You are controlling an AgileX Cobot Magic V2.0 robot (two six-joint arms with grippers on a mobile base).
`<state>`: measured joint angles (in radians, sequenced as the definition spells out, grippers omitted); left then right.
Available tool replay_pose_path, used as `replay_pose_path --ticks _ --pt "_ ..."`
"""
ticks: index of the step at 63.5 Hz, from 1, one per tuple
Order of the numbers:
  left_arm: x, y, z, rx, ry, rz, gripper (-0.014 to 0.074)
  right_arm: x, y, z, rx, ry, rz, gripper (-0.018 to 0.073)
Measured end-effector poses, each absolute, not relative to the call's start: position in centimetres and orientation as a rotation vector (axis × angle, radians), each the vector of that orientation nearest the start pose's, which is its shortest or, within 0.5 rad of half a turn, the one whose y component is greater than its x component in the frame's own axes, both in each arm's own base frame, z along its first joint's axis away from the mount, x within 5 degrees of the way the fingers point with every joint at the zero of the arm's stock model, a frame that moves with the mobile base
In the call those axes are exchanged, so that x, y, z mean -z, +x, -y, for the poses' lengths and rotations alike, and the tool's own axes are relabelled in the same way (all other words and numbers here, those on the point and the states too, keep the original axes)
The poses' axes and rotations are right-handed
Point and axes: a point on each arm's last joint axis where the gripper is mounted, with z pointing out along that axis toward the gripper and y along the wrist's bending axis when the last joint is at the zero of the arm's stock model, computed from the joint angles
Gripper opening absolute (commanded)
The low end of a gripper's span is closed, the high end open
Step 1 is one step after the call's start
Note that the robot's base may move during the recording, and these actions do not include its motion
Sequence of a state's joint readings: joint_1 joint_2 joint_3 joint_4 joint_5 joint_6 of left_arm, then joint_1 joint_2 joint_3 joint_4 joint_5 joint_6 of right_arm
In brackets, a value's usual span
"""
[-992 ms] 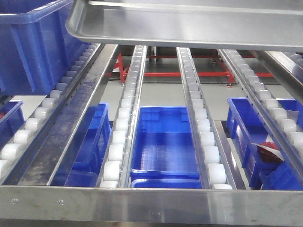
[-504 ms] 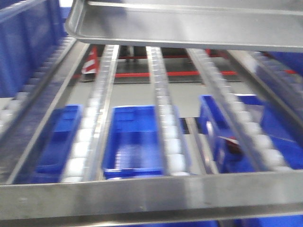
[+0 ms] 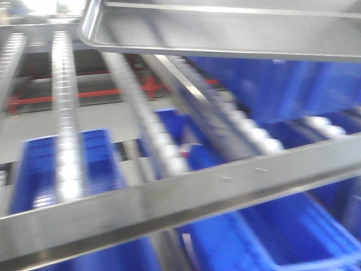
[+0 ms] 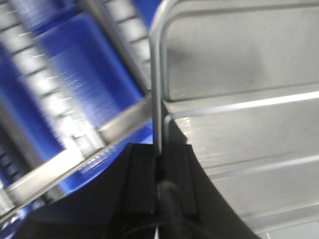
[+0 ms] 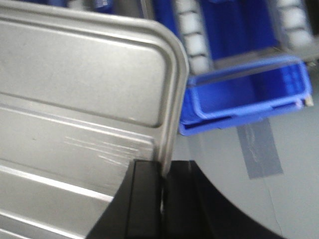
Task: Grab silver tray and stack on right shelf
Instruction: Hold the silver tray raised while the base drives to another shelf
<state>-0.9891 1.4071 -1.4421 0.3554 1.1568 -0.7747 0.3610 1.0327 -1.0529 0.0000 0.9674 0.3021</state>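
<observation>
Only wrist views show it — left fingers (image 4: 142,179) and right fingers (image 5: 144,199) clamped on the silver tray (image 4: 239,99).

Silver tray (image 3: 225,34) held above the front bar (image 3: 186,197)
Left gripper (image 4: 159,162) pinches its left rim, right gripper (image 5: 162,181) its right rim; roller rails (image 3: 65,113) run back behind the bar; bins (image 3: 84,164) lie beneath the rails.
</observation>
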Motion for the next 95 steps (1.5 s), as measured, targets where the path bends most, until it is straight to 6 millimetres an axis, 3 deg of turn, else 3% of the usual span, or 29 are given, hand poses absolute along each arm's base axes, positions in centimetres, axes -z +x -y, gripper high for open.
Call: replay_pose_path --ticks 95 --pt "-38.71 18.02 22.15 0.241 0.337 -2.498 -0.0093 -36.5 18.21 -6.88 -0.296 -0.072 -2.452 0.0056"
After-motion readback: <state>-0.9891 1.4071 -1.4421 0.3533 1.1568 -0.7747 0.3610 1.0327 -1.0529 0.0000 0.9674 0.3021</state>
